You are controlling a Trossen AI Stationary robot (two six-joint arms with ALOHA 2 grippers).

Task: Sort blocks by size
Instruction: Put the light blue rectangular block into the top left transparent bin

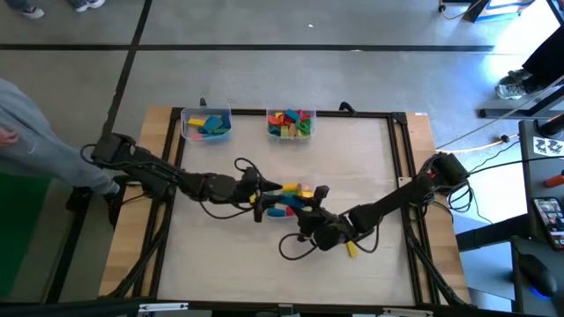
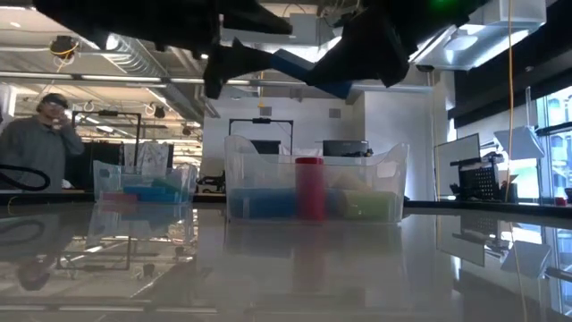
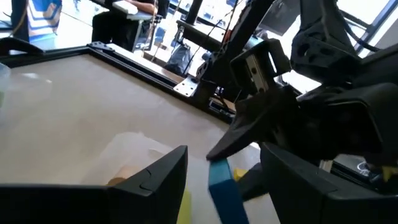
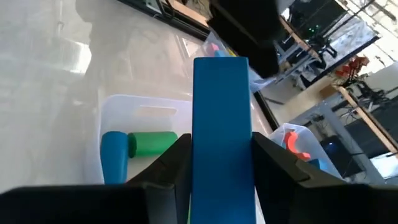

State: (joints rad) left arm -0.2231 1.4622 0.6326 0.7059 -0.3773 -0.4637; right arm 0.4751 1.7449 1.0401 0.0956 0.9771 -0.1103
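My right gripper (image 4: 222, 146) is shut on a long blue block (image 4: 222, 106), held in the air over the middle of the table. Under it lies a clear tub (image 4: 124, 106) holding a blue cylinder (image 4: 114, 158) and a green one (image 4: 152, 143). In the high view a pile of mixed blocks (image 1: 291, 198) lies between the two grippers. My left gripper (image 3: 227, 158) is open and faces the right gripper (image 3: 249, 134). The blue block (image 3: 225, 190) shows between the left fingers, and I see no touch. From the table's height the block (image 2: 313, 76) hangs tilted between both dark grippers. My right gripper pinches the blue block's two long sides (image 4: 200, 163) between its two fingers. The fingers lie along the block, which sticks out well beyond their tips. It is lifted clear, above the clear tub in the middle of the table.
Two clear tubs stand at the far edge, one with mostly blue blocks (image 1: 206, 124), one with mixed colours (image 1: 291, 124). A yellow block (image 1: 351, 250) lies by the right arm. A black frame (image 1: 395, 176) rims the table. A person (image 1: 35, 141) stands at the left.
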